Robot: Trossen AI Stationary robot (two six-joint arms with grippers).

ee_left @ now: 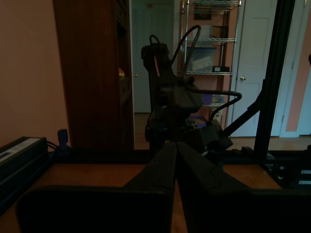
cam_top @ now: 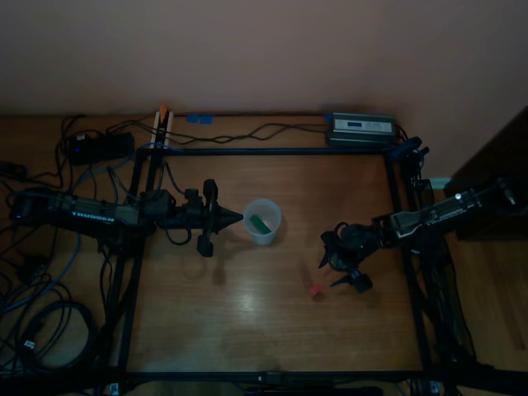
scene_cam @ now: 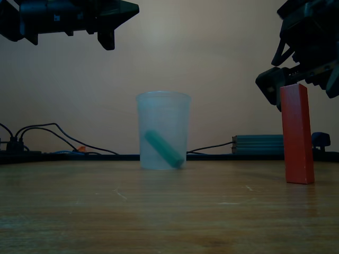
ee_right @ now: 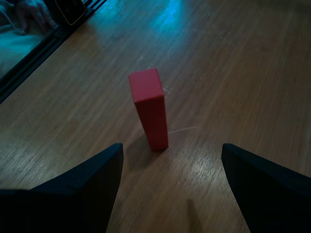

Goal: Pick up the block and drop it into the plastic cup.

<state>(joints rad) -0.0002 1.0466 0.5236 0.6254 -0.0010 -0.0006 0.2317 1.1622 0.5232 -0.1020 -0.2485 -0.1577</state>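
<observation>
Red block (ee_right: 148, 108): stands upright on end on the wooden worktop (cam_top: 247, 313), lower right of centre in the top view, untouched. Standing tall, it offers two long faces to a pinch from either side.

Right hand (cam_top: 345, 262): released, fingers spread wide, poised just beside the block with the block in line with the gap in the right wrist view. Judged to be lining up for the grasp; nothing is held yet.

Plastic cup (scene_cam: 163, 130): translucent, upright, near the middle of the worktop, well apart from the block. Its mouth is uncovered, ready to take a drop.

Green block (scene_cam: 164, 148): lies slanted inside the cup against its wall.

Left hand (cam_top: 224, 219): clenched, fingers meeting at a point, empty, hovering just beside the cup's rim at the left of centre in the top view. It could crowd a carry toward the cup from that side; the way in from the right looks free.

Surroundings: black frame rails (cam_top: 272, 151) bordering the worktop; cables (cam_top: 49, 280) at the left of the top view; a grey power unit (cam_top: 361, 128) at the upper right. None lies between block and cup.
</observation>
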